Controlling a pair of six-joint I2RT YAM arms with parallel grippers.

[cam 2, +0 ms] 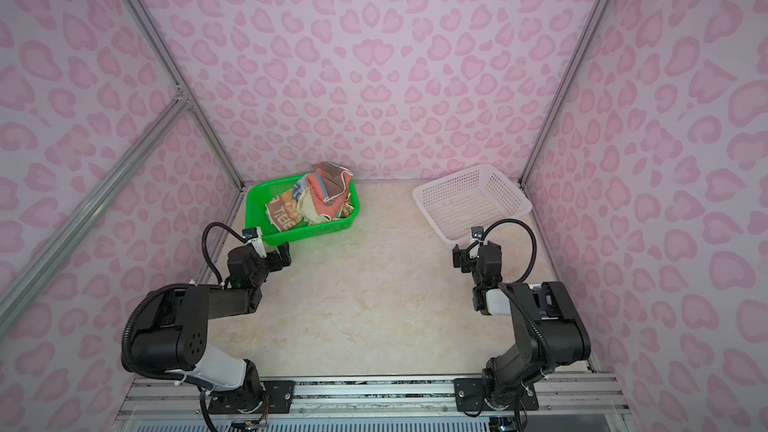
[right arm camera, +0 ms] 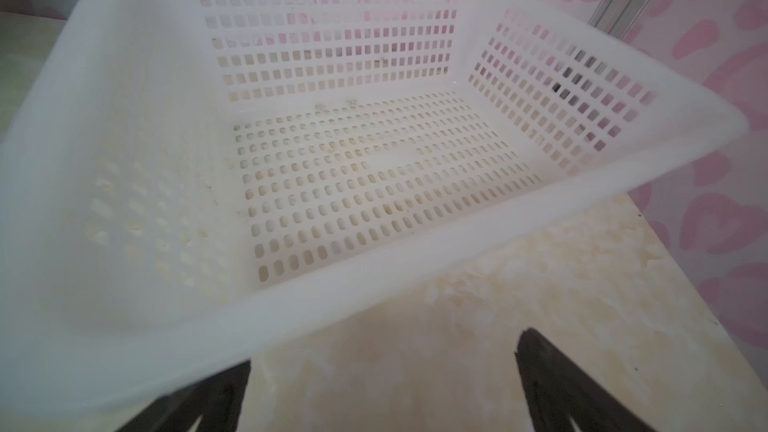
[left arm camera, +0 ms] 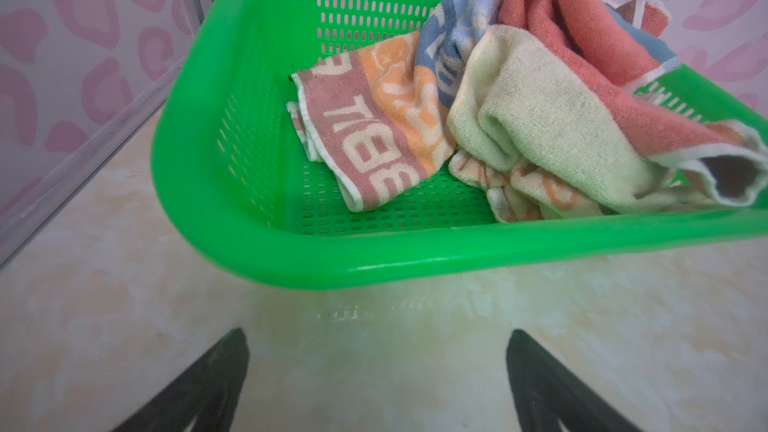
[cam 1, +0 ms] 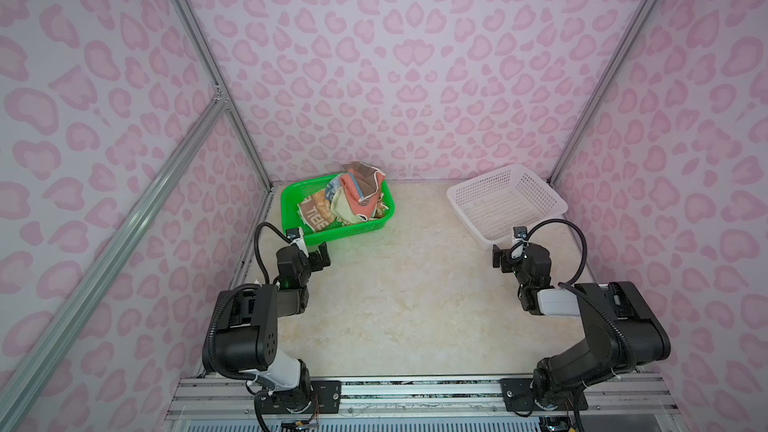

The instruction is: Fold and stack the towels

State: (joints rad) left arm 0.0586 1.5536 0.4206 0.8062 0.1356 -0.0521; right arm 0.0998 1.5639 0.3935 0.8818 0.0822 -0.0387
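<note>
Several crumpled towels (cam 1: 349, 199) (cam 2: 316, 198) lie heaped in the green basket (cam 1: 336, 236) (cam 2: 307, 235) at the back left. The left wrist view shows a brown, orange and blue striped towel (left arm camera: 374, 130) with white letters, a pale yellow-green one (left arm camera: 552, 126), a coral one (left arm camera: 582, 35) on top and an orange-patterned one (left arm camera: 540, 191) underneath. My left gripper (cam 1: 323, 253) (cam 2: 285, 253) (left arm camera: 376, 334) hovers open just in front of that basket's near rim (left arm camera: 415, 259), with nothing between its fingers. Open too, my right gripper (cam 1: 498, 257) (cam 2: 459, 257) (right arm camera: 384, 351) stands at the white basket's near corner.
The white perforated basket (cam 1: 507, 205) (cam 2: 469, 201) (right arm camera: 374, 180) sits at the back right with nothing in it. A cream marble tabletop (cam 1: 407, 305) stretches between the arms. Pink patterned walls with metal posts close in the back and both sides.
</note>
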